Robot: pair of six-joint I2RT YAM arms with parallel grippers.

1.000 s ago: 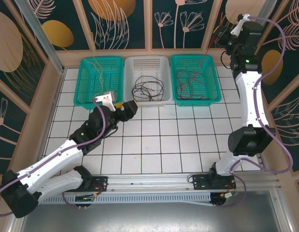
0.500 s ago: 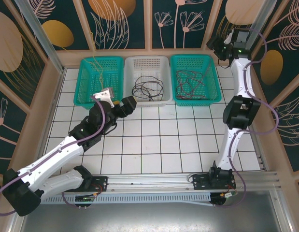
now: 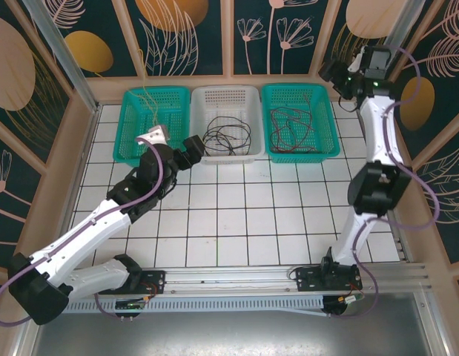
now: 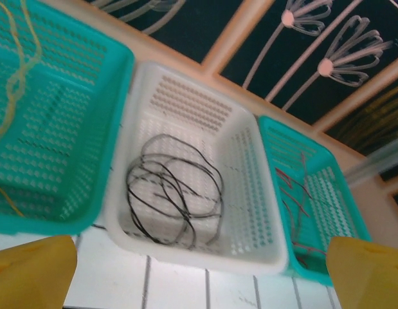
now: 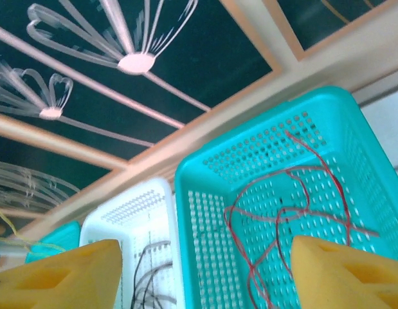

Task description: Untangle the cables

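Three cables lie apart in three baskets. The yellow cable [image 3: 149, 111] is in the left teal basket [image 3: 130, 126], and one strand runs up over the back wall. Black cable [image 3: 228, 136] loops lie in the white basket [image 3: 228, 93]. Inside the right teal basket [image 3: 329, 126] is the red cable [image 3: 291, 127]. My left gripper [image 3: 186, 150] hovers at the white basket's front left corner, open and empty; its wrist view shows the black cable [image 4: 176, 193] past yellow fingers [image 4: 31, 273]. My right gripper [image 3: 335, 74] is high at the back right, open, above the red cable [image 5: 295, 206].
The baskets stand side by side along the back wall on a white tiled floor [image 3: 244, 215]. Wooden walls [image 3: 73, 133] close in the left, right and back. The right arm [image 3: 381, 141] stands tall along the right side.
My left gripper has moved up toward the white basket's front. The right arm has swung at the back right, and the red strand that ran up to its gripper now lies in the basket.
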